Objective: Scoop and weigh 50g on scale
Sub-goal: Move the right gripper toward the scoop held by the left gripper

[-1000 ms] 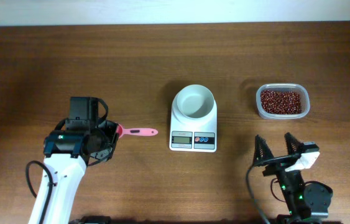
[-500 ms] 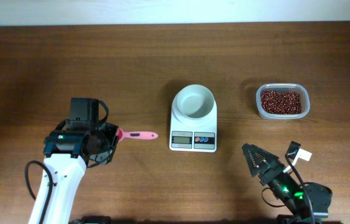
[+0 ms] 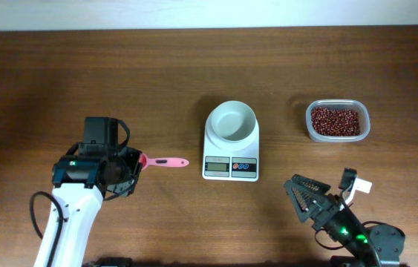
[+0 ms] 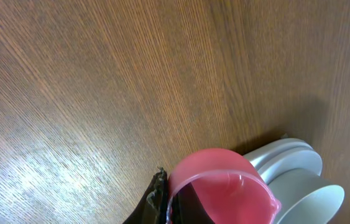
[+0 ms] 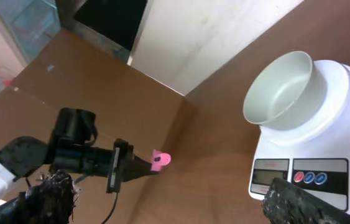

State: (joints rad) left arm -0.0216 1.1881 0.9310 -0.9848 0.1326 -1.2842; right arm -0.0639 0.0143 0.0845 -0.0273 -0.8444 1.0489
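Note:
The white scale [image 3: 231,153] stands mid-table with its round white bowl [image 3: 232,121] empty. The dark red-brown beans [image 3: 335,119] fill a clear tub to its right. At the left, my left gripper [image 3: 136,161] is shut on a pink scoop [image 3: 165,161] that points right toward the scale. In the left wrist view the scoop [image 4: 221,186] sits against one dark finger [image 4: 156,194], with the scale's bowl [image 4: 308,196] behind it. My right gripper [image 3: 309,194] hovers front right, open and empty, facing left. Its view shows the scale [image 5: 324,134], the bowl [image 5: 280,87] and the scoop [image 5: 161,160].
The clear rectangular tub [image 3: 337,135] sits right of the scale, behind the right arm. The left arm's white link [image 3: 67,222] runs to the front left edge. A pale wall [image 5: 212,37] borders the table's far side.
My right gripper has swung from pointing away to pointing left and shifted a little toward the front edge. The left arm and scoop have hardly moved.

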